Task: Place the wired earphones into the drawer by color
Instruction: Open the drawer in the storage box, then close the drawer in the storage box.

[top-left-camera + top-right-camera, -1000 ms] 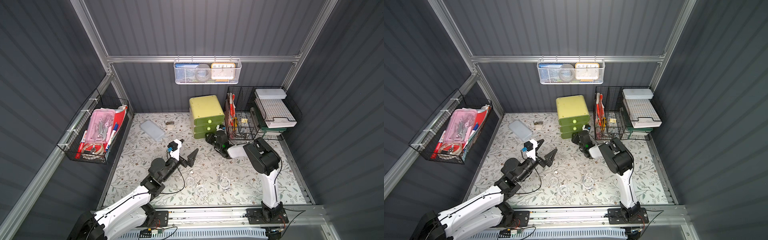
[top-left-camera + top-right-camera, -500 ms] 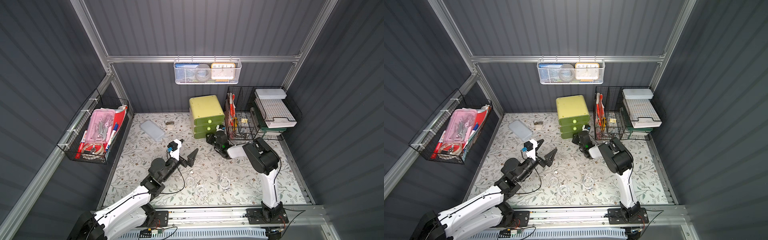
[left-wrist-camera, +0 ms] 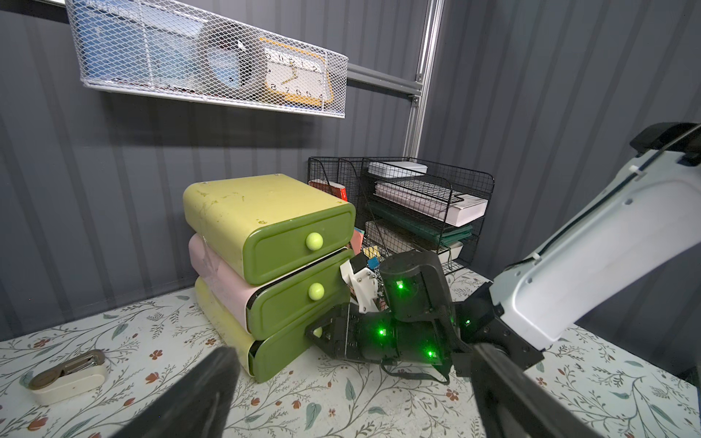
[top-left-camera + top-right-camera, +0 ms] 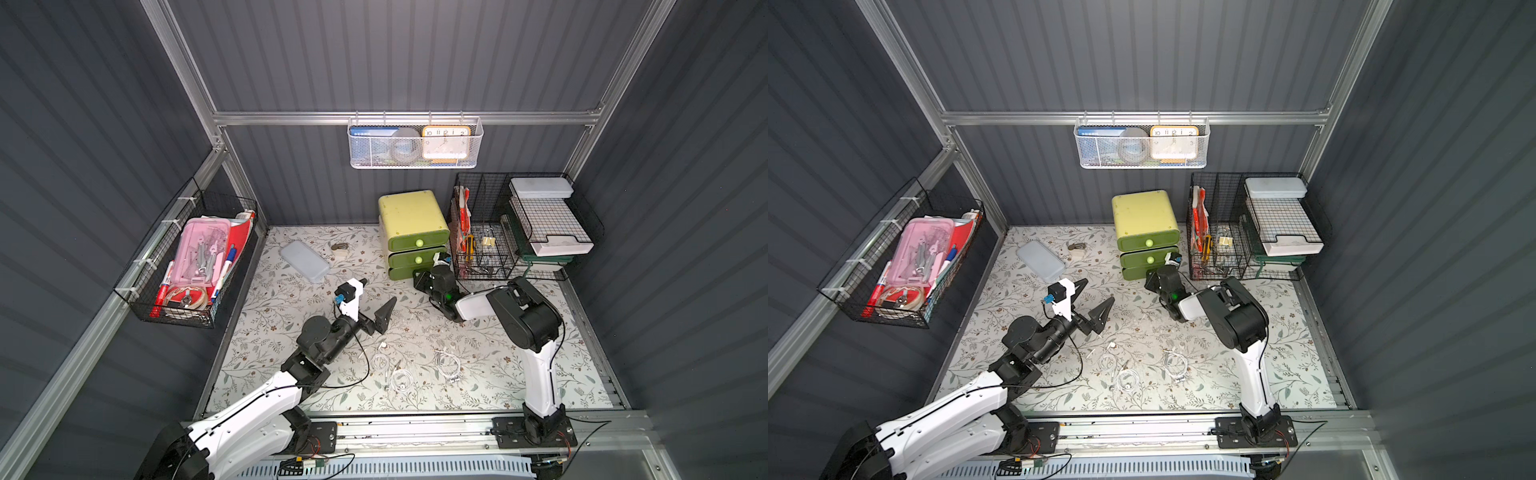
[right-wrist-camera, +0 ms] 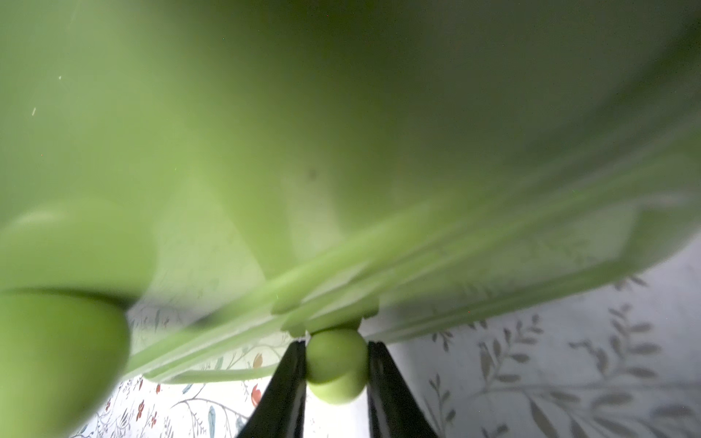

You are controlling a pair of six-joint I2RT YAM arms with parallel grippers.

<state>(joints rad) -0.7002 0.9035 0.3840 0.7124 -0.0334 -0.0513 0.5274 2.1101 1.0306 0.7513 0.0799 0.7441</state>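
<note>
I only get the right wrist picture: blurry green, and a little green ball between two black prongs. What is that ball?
Observer: It is the knob of the bottom drawer in a small green drawer chest. The right fingers are shut on it.
Visitor: And where are the earphones?
Observer: Coils of white earphones lie loose on the flowered table, in front of the chest and between the two arms.
</note>
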